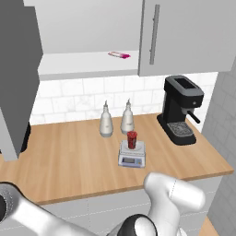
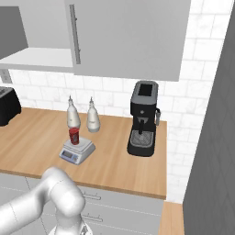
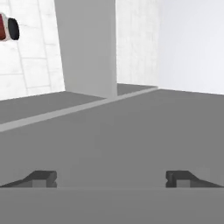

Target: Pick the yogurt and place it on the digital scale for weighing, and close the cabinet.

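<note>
You see the yogurt (image 1: 132, 139) standing upright on the scale (image 1: 132, 154) at frame centre, 2 white bottles (image 1: 106, 122) just behind it, the cabinet's (image 1: 184, 37) left door (image 1: 18, 78) swung open.

Two white bottles (image 1: 116, 120) are standing just behind the digital scale (image 1: 132, 154), crowding its back; the yogurt (image 1: 132, 139) is sitting on its plate. The coffee machine (image 1: 180, 109) is blocking the right. The wooden counter (image 1: 64, 161) is lying open in front and leftward.
</note>
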### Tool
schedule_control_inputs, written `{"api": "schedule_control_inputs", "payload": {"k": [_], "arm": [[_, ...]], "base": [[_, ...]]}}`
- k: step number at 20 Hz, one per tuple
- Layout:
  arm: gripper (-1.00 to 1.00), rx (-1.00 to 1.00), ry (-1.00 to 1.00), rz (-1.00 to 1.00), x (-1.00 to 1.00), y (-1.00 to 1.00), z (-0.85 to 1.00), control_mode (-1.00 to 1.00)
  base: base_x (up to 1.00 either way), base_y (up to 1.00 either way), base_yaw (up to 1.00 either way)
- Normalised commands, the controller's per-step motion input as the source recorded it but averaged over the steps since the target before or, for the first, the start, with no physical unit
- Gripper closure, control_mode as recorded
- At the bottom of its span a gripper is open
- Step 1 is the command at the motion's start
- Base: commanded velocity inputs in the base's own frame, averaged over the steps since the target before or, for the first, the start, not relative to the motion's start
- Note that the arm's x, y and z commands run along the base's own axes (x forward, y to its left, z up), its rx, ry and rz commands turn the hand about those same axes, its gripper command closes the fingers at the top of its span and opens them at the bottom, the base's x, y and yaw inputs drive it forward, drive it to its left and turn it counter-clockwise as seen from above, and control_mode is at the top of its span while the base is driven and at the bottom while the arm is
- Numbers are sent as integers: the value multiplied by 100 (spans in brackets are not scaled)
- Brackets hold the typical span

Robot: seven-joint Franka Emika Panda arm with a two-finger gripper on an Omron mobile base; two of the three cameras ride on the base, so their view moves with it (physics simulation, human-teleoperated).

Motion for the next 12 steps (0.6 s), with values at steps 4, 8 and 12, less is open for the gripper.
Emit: {"api": "schedule_control_inputs", "payload": {"k": [4,8,12], "arm": [[-100,1,18,0,-1,-79,90,-100],[-100,6,18,0,0,-97,71,-100],[-100,15,14,0,-6,-100,62,-100]], "base": [[0,0,0],[0,0,0],[0,0,0]]}}
